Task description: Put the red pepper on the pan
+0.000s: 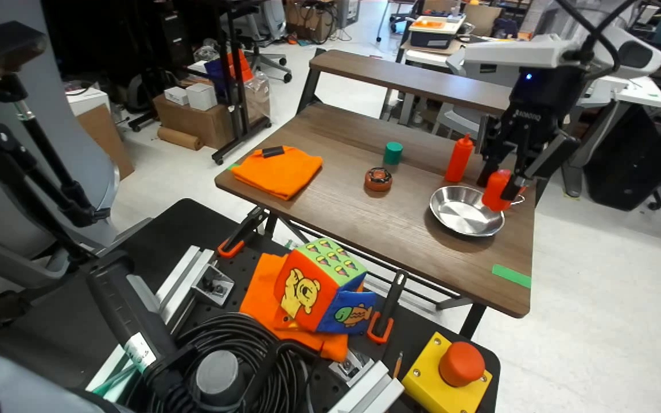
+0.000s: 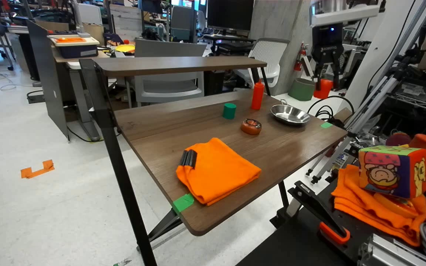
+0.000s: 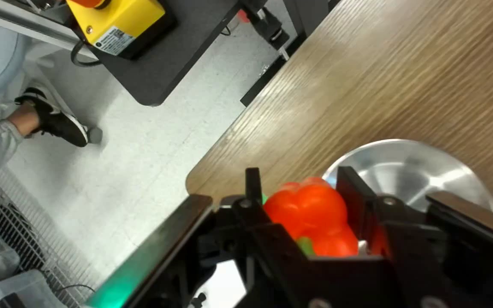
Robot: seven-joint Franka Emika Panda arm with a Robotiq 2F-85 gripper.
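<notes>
Note fingers (image 3: pixel 351 194) clamped on the pepper (image 3: pixel 308 209), raised above the counter (image 1: pixel 330 212) and apparently off the pan (image 1: pixel 461 215), toward the nearer corner marked with green tape (image 1: pixel 511 276). Expect to shift inward from that corner, centre over the pan, then lower. On the counter, count one pan, one bottle (image 1: pixel 459 162), one cylinder (image 1: pixel 393 153), one dish (image 1: pixel 378 179), one cloth (image 1: pixel 277 173), two bits of green tape; in the fingers, one pepper.
</notes>
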